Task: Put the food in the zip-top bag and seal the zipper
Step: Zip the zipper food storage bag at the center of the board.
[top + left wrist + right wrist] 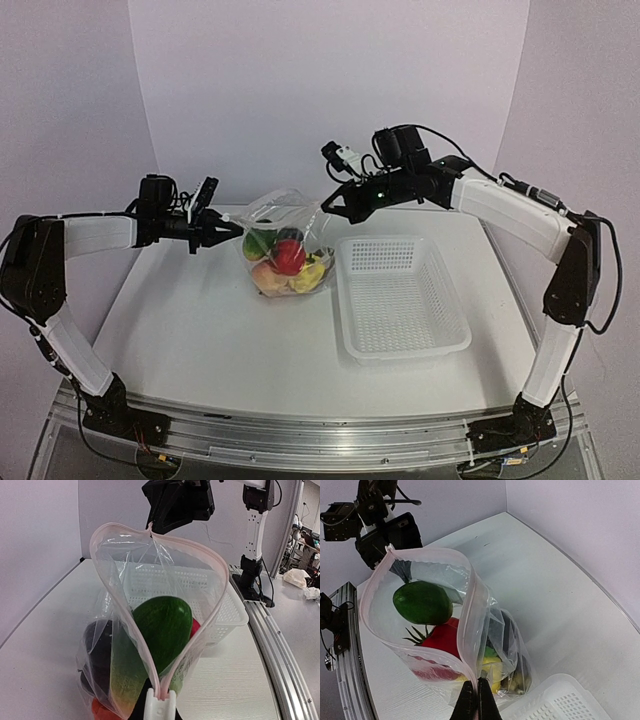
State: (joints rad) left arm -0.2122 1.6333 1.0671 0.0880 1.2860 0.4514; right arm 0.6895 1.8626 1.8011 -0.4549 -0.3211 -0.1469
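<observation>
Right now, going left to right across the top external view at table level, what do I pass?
left claw → the clear plastic zip-top bag it pinches, with toy fruit inside → right claw pinching the bag's other corner → white mesh plastic basket

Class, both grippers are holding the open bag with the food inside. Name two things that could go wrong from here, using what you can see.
1. The left gripper and right gripper each pinch only the thin zipper; pulling it taut could slip it free and drop the bag.
2. The green mango sits high near the gaping mouth, so it may block the seal.
</observation>
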